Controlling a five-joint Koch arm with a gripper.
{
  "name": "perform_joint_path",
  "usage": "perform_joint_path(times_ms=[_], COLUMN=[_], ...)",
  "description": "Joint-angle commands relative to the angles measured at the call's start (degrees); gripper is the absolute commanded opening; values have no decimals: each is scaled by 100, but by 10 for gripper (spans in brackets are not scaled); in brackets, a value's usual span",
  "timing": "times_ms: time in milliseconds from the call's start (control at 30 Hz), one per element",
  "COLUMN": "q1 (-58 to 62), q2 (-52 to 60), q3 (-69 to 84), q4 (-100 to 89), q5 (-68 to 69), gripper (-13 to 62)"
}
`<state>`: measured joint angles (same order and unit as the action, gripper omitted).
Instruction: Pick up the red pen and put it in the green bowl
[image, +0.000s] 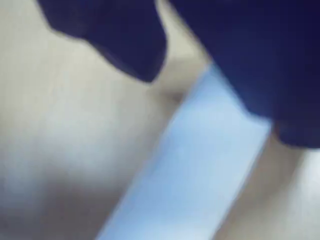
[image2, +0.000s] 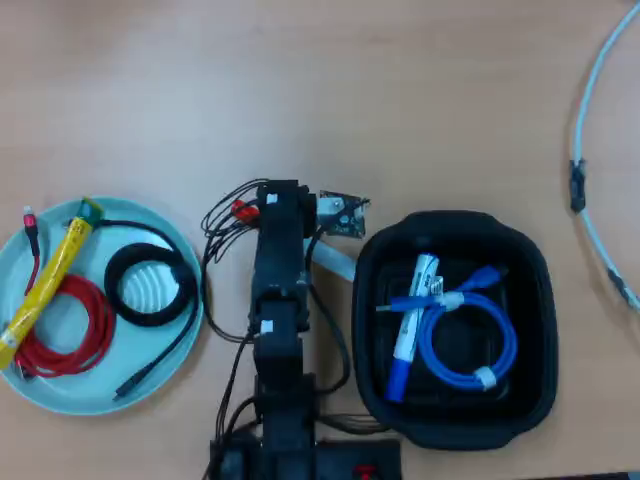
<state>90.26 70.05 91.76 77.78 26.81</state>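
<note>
The wrist view is blurred. My gripper (image: 217, 112) is low over the table, its two dark blue jaws apart on either side of a pale white barrel (image: 200, 160) that runs diagonally; this is the red pen's barrel. A strip of table shows between the left jaw and the barrel. In the overhead view the arm (image2: 280, 260) covers most of the pen; only a piece of white barrel (image2: 335, 262) shows to its right, and the red cap shows to its left. The green bowl (image2: 100, 402) lies at the left, apart from the arm.
The bowl holds a yellow marker (image2: 45, 285), a red cable (image2: 70, 335) and a black cable (image2: 150, 285). A black tub (image2: 452, 415) to the right of the arm holds a blue-capped marker (image2: 408, 335) and a blue cable (image2: 470, 350). A white cable (image2: 585, 150) runs along the right edge.
</note>
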Motion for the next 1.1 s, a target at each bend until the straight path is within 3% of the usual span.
perform_joint_path(times_ms=[0, 100, 167, 400, 800, 1067], q1=[-44, -70, -62, -70, -237, -1055], q2=[-88, -88, -105, -220, -202, 466], q3=[-132, -141, -141, -114, -229, -1380], q4=[-193, -264, -308, -396, -325, 642], q5=[-158, -158, -158, -264, 211, 369], gripper=[277, 269, 226, -88, -68, -68])
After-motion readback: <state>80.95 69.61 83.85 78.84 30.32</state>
